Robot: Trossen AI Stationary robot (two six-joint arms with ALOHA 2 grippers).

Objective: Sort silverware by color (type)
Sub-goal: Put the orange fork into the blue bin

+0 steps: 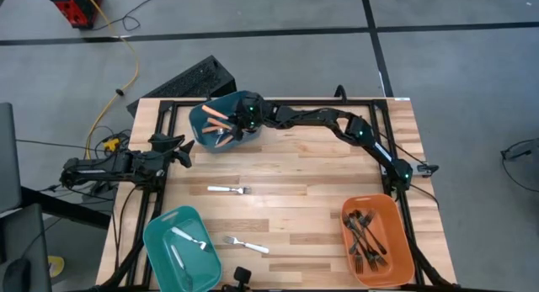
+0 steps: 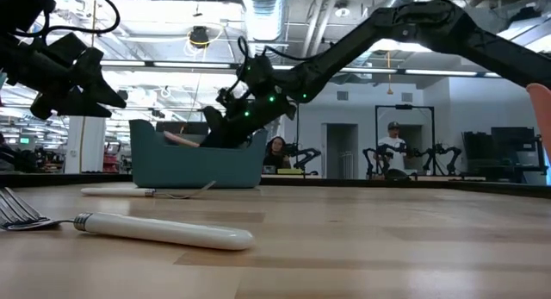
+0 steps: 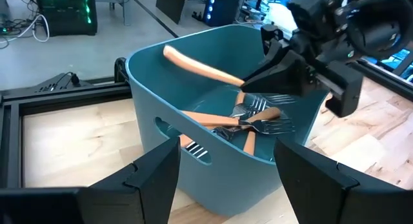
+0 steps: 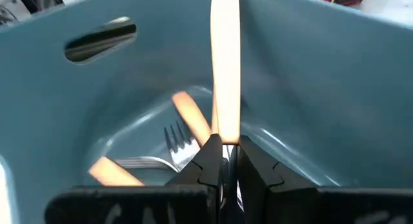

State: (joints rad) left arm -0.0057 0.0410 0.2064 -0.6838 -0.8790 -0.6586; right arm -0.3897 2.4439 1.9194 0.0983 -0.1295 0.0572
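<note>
My right gripper (image 4: 222, 161) reaches into the teal bin (image 1: 202, 117) at the far edge of the table (image 1: 303, 170), left of centre, its fingers pinched nearly shut on an orange-handled fork (image 4: 224, 62), which sticks out ahead of them over the bin's inside. Other orange-handled forks (image 3: 222, 119) lie crossed on the bin floor below. To finish this step well, I judge I should lower the fork until it is well under the rim, then part my fingers and lift straight up so nothing catches on the wall or the tangled tines. My left gripper (image 3: 226, 169) waits open near the table's left edge, facing the bin. Two white forks (image 1: 229, 189) lie loose on the table's middle and near edge, two more sit in a second teal bin (image 1: 160, 241) at the near left corner, and black forks (image 1: 366, 233) fill an orange bin (image 1: 402, 241) at the near right corner.
</note>
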